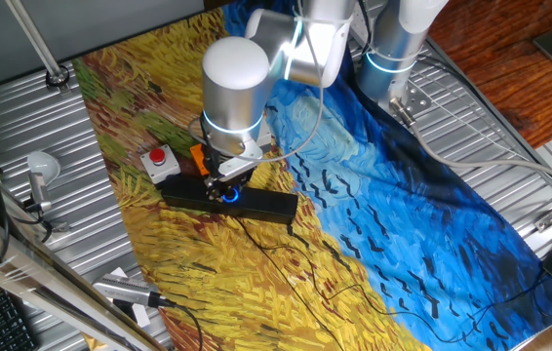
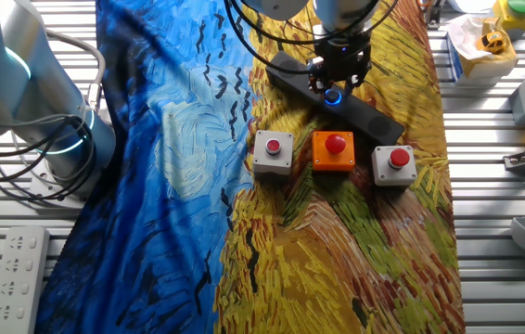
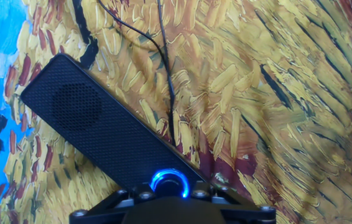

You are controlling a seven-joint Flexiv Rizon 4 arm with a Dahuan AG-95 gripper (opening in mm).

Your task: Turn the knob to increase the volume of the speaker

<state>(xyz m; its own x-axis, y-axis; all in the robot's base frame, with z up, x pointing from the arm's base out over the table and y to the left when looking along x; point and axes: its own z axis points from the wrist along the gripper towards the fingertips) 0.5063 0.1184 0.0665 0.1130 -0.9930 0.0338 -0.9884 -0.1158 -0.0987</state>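
The speaker (image 1: 268, 206) is a long black bar lying on the yellow part of the painted cloth; it also shows in the other fixed view (image 2: 379, 117) and the hand view (image 3: 95, 127). The knob (image 3: 170, 182), ringed by blue light, sits midway along its top face, and its glow shows in both fixed views (image 1: 230, 195) (image 2: 334, 96). My gripper (image 1: 227, 183) stands straight down over the knob, its fingers close on either side of it (image 2: 338, 80). In the hand view the gripper (image 3: 170, 200) covers the knob's near edge.
Three red-button boxes stand in a row beside the speaker: grey (image 2: 273, 153), orange (image 2: 334, 151), grey (image 2: 393, 164). The speaker's thin black cable (image 3: 170, 93) runs away across the cloth. A power strip (image 2: 17, 269) lies on the slatted table.
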